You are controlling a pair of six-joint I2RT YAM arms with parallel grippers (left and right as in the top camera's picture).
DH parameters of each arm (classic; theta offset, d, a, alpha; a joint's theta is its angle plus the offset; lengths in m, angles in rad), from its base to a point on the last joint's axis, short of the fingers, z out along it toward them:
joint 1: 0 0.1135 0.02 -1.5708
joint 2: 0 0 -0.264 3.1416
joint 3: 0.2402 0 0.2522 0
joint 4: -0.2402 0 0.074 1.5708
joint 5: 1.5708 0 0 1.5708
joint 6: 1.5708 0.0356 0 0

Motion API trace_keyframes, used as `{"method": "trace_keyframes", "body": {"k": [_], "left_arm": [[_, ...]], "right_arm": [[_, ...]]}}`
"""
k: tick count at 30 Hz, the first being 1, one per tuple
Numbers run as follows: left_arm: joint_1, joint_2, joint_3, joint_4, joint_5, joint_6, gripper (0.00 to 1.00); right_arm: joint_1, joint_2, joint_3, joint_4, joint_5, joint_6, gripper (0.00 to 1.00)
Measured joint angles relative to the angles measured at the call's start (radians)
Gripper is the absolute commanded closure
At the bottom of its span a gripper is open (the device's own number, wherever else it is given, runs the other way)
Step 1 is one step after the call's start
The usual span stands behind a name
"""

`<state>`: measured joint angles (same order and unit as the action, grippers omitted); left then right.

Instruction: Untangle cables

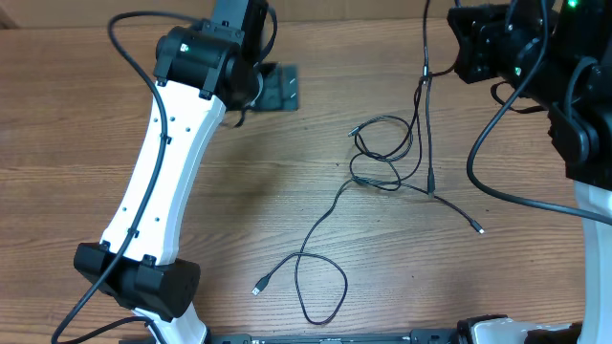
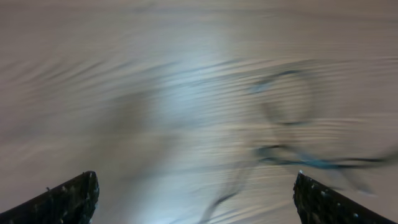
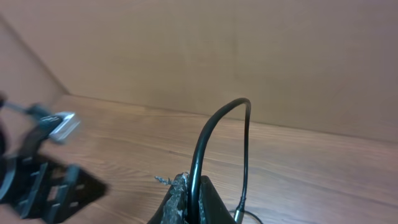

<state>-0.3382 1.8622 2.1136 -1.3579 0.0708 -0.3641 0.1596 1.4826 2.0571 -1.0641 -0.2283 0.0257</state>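
On the left in the overhead view stands the left arm [image 1: 158,182]. Its white link slants from a black base joint at the lower left up to a black wrist near the top edge. In its own camera the left pincer [image 2: 194,183] is spread wide, one dark fingertip in each bottom corner and nothing between them. It hangs above the desk [image 1: 239,210]. That picture is so smeared that the cables below show only as faint dark loops right of centre.

The right pincer [image 3: 186,198] is pressed together on one thin black cord [image 3: 214,124]. The cord rises out of the finger pads, arches over and drops again just to the right. Behind it the wooden desk runs back to a plain brown wall [image 3: 249,50].

Seen from above, the cables [image 1: 387,158] lie right of the desk's centre, well apart from the left arm. The pinched cord bends on its way from the right arm [image 1: 502,43], at the upper right, toward the front of the desk and into the knot. Several loops overlap there, with one plug tip at the knot's upper left and another lying off its lower right. One long strand trails from the knot toward the lower left. It forms a big loop near the front edge and ends in a plug tip just left of that loop. The black shape beside the left arm's wrist is its own gripper, above the desk.
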Motion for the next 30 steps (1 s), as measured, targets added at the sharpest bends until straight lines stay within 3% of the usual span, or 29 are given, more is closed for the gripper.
{"method": "trace_keyframes", "body": {"k": [5,11,19,30], "left_arm": [[0.000,0.000,0.000,0.154,0.296,0.031,0.00],[-0.025,0.001,0.000,0.241,0.470,0.005,0.00],[-0.141,0.001,0.000,0.334,0.513,-0.058,0.00],[-0.185,0.001,0.000,0.423,0.396,-0.235,0.00]], "right_arm": [[0.000,0.000,0.000,0.008,-0.107,-0.001,0.96],[0.000,0.000,0.000,0.053,-0.215,0.000,0.96],[0.000,0.000,0.000,0.100,-0.296,0.035,0.96],[0.000,0.000,0.000,0.137,-0.405,0.068,0.96]]}}
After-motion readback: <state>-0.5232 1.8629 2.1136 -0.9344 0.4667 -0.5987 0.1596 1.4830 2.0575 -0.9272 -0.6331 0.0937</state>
